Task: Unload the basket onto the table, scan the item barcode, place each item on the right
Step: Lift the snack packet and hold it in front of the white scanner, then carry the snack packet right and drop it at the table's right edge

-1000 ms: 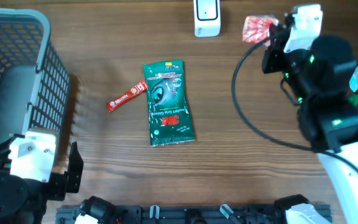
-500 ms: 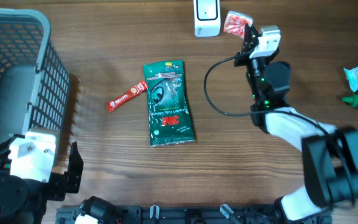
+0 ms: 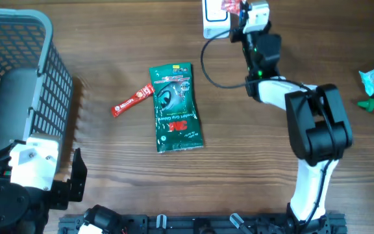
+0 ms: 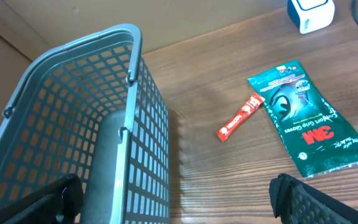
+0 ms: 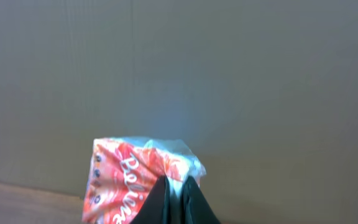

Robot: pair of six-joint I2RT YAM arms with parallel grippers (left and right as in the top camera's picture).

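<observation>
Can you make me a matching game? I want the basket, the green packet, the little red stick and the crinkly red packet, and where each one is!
Things:
1 basket
2 green packet
3 red stick
4 crinkly red packet

Places:
A pinched in the right gripper
B left end of the table
C lying flat mid-table
D just left of the green packet

Pairs: 1-B, 2-C, 3-D, 4-A

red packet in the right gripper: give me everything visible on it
The red packet is a small crinkly pouch, glossy like plastic film, red-orange with white script lettering and a clear or whitish crimped end. The right gripper is shut on one edge, holding it tilted in the air. From overhead it overlaps the white scanner at the far edge of the table; contact cannot be told. No barcode shows.
</observation>
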